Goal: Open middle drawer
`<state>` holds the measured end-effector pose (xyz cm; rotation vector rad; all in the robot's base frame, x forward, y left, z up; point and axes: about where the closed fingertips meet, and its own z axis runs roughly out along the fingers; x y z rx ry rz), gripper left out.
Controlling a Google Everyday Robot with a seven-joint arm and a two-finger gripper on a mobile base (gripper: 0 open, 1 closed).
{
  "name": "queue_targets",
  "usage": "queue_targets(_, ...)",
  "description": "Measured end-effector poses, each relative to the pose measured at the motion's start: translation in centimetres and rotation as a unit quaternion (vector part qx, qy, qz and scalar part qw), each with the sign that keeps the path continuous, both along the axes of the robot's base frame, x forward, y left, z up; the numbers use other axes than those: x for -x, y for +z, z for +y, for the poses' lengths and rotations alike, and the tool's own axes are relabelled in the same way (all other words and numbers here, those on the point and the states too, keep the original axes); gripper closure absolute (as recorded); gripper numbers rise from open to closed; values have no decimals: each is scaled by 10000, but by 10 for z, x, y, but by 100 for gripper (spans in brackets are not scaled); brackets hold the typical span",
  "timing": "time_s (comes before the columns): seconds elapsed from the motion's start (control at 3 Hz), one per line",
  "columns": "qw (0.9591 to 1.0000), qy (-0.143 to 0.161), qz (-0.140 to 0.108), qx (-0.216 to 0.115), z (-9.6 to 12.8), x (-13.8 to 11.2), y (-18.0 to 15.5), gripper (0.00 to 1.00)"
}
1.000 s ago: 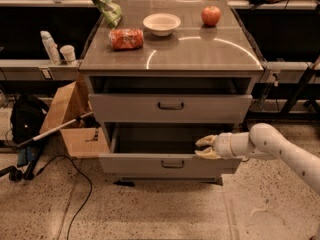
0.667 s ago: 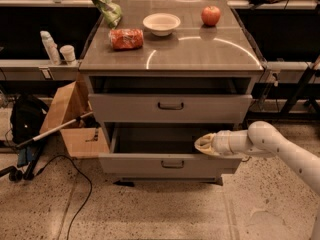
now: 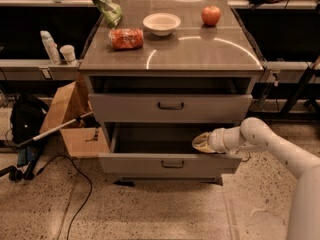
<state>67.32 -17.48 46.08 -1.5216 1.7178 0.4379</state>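
Note:
The middle drawer (image 3: pixel 135 165) is a wide grey drawer with a small dark bar handle (image 3: pixel 172 163). It stands pulled out at the bottom of the cabinet, and its dark inside (image 3: pixel 150 139) shows. My gripper (image 3: pixel 202 143) sits at the end of the white arm (image 3: pixel 260 136), which reaches in from the right. The gripper is over the right part of the open drawer, just behind its front panel and right of the handle. Above it, another grey drawer (image 3: pixel 125 108) with a bar handle (image 3: pixel 170 105) is only slightly out.
The cabinet top (image 3: pixel 200 54) holds a white bowl (image 3: pixel 161 23), an apple (image 3: pixel 211 15), a red packet (image 3: pixel 126 38) and a green bag (image 3: pixel 104 0). A cardboard box (image 3: pixel 67 116), a pole (image 3: pixel 50 130), a black bag (image 3: pixel 27 119) and a floor cable (image 3: pixel 75 184) lie left.
My gripper has shifted slightly left inside the open drawer. The drawers and the things on top have not visibly moved.

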Motion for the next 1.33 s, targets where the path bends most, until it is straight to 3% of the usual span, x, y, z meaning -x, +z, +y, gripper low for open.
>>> queue_targets(0.33,9993,96,357,-23,-3,4,-20,100)
queue_targets(0.67,9981,188,539,-212,-5,13,-28,100)
queue_targets(1.33,9925,515,710,-852,-10,59,-19,100)
